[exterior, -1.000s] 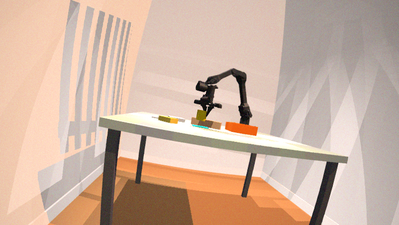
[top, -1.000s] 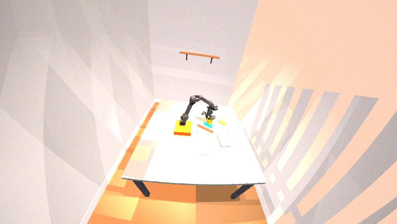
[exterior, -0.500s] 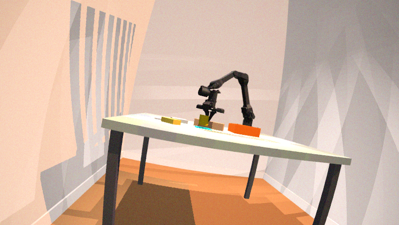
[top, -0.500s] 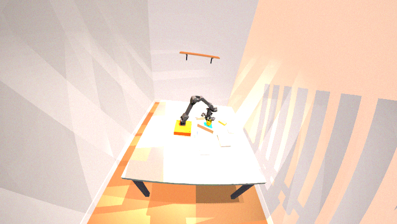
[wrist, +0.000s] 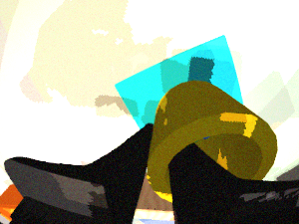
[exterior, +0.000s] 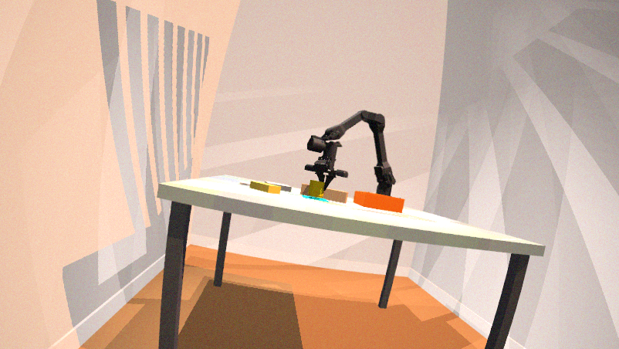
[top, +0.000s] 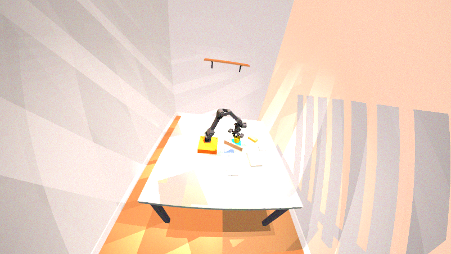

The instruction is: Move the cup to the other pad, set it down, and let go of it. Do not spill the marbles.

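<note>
The yellow cup is upright in the top and exterior views, over the cyan pad. Its base is at or just above the pad; I cannot tell if they touch. My gripper is shut on the cup's wall, with one finger inside the rim and one outside. A speck of blue shows inside the cup; the marbles are otherwise hidden. The blue pad lies on the other side of a low brown bar.
The brown bar stands close beside the cyan pad. A yellow block and a pale flat box lie off to the side. The arm's base stands at an orange-yellow block. A shelf hangs on the wall.
</note>
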`<state>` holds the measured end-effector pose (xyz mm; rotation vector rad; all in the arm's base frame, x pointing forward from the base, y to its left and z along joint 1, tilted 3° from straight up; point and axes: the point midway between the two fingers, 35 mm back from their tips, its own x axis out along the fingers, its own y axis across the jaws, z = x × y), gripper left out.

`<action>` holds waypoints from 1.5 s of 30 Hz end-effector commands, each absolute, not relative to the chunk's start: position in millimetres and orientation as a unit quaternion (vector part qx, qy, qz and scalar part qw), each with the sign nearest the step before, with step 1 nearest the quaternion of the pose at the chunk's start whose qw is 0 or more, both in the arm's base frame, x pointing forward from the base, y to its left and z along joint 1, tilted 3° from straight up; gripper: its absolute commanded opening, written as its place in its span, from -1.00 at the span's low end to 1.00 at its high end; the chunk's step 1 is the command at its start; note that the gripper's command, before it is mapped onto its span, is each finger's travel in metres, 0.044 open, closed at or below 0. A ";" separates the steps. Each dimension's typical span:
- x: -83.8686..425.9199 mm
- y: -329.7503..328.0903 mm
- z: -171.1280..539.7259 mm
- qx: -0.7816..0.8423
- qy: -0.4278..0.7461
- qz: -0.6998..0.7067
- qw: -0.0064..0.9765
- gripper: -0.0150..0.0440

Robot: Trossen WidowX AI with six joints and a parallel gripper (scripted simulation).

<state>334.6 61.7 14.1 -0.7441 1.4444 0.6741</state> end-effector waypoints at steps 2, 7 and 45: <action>334.6 61.7 14.0 -0.326 0.633 0.295 0.637 -0.49; 334.6 61.7 14.0 -0.326 0.633 0.295 0.637 -0.49; 332.7 62.6 49.1 -0.325 0.635 0.296 0.636 0.01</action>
